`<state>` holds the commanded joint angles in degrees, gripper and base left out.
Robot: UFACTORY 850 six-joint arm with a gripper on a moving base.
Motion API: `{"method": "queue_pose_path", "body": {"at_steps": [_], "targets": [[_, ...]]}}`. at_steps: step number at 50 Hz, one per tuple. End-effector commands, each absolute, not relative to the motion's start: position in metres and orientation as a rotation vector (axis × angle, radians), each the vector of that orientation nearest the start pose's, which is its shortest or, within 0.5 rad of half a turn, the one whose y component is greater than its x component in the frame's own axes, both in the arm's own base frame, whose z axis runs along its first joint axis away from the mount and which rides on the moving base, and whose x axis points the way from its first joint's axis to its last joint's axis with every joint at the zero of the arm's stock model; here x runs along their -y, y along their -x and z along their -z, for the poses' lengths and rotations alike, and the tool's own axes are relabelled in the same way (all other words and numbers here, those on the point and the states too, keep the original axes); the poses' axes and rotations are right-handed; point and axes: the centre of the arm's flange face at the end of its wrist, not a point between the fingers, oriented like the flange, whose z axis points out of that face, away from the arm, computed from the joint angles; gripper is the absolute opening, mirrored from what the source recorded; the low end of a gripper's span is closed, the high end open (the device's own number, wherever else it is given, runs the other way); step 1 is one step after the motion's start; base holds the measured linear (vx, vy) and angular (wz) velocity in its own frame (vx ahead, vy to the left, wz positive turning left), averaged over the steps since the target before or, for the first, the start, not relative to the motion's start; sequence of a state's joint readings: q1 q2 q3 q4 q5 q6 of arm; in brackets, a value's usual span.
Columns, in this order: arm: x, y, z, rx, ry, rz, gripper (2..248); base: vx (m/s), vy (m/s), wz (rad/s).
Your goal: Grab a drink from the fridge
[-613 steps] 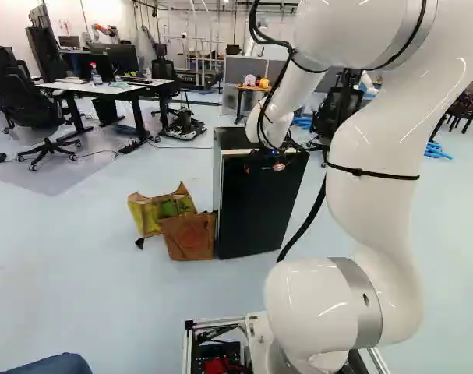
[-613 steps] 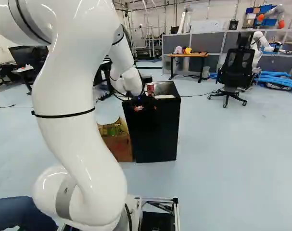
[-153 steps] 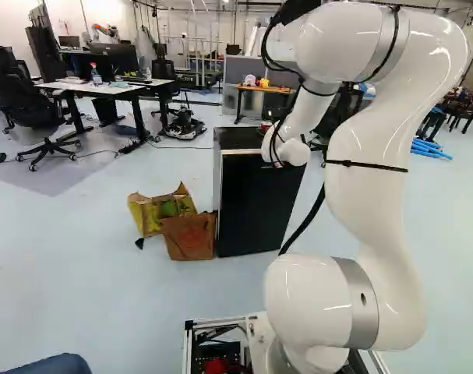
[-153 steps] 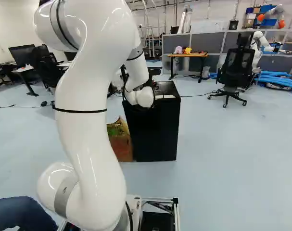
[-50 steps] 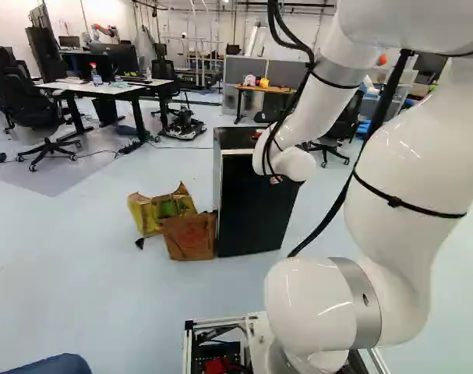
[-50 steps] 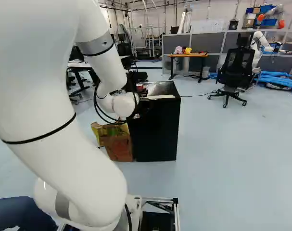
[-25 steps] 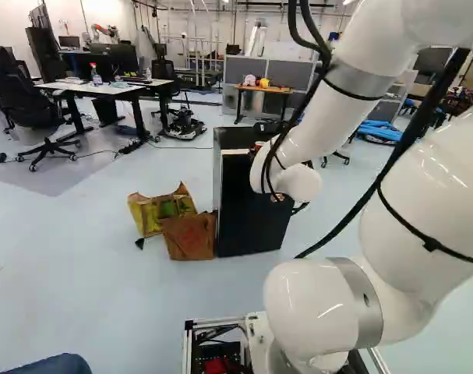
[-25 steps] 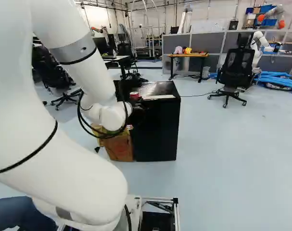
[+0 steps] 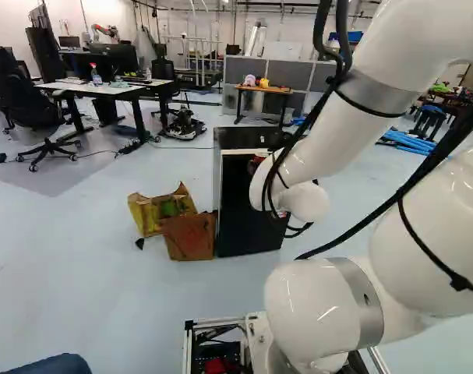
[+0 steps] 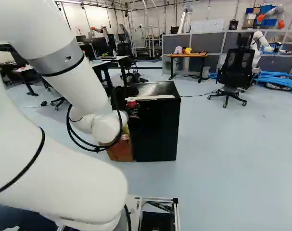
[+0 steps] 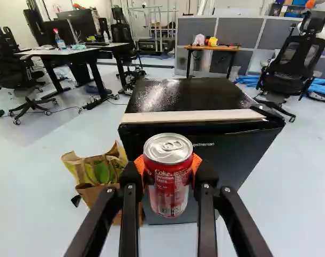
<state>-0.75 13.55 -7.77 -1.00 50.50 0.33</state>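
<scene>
Red drink can [image 11: 167,182], upright, between the jaws, which are clamped on it from two sides, their orange pads [image 11: 196,162] touching its upper part. The can is held in front of the black fridge [image 10: 158,127], whose door looks closed; how wide the gap is cannot be told. The white arm [image 10: 78,84] has just drawn back and up from the fridge, carrying the can with it; the base has not moved. This suggests the grab is done and the can is being brought away. Brown packaging [image 9: 189,236] sits on the floor beside the fridge.
</scene>
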Motion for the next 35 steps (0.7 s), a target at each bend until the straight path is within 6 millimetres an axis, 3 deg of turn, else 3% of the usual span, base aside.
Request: {"method": "queue_pose_path", "body": {"at_steps": [17, 35], "targets": [[0.0, -0.273, -0.367, 0.0, 2.555, 1.827, 100, 0.0, 0.0, 0.0], [0.0, -0.27, -0.366, 0.0, 2.558, 1.824, 100, 0.0, 0.0, 0.0]]}}
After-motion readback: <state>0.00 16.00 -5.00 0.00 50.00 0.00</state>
